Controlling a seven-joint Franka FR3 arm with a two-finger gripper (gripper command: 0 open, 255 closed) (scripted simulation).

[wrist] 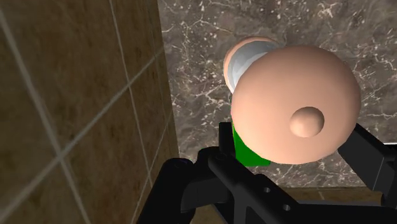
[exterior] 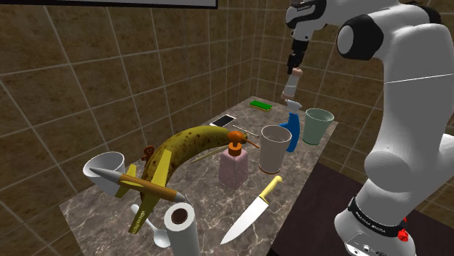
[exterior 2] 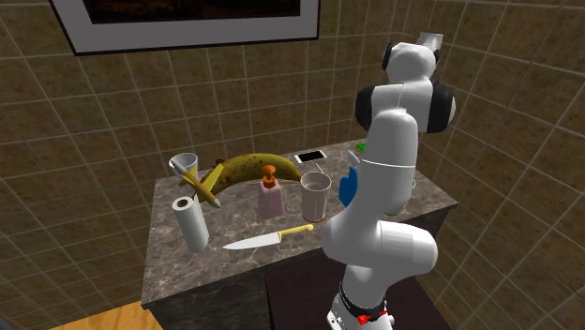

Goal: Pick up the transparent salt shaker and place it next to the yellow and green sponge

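Salt shaker, pinkish cap, clamped between fingers, aloft above green sponge near tiled wall.

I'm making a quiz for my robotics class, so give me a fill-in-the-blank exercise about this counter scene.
The end effector holds the salt shaker ____ the counter.
The knife's handle is ____.
The spray bottle is ____.
Missing words: above; yellow; blue.

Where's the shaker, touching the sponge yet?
Apart. Shoulder view: the shaker, held in the gripper, hangs clear of the sponge, a plain gap between them.
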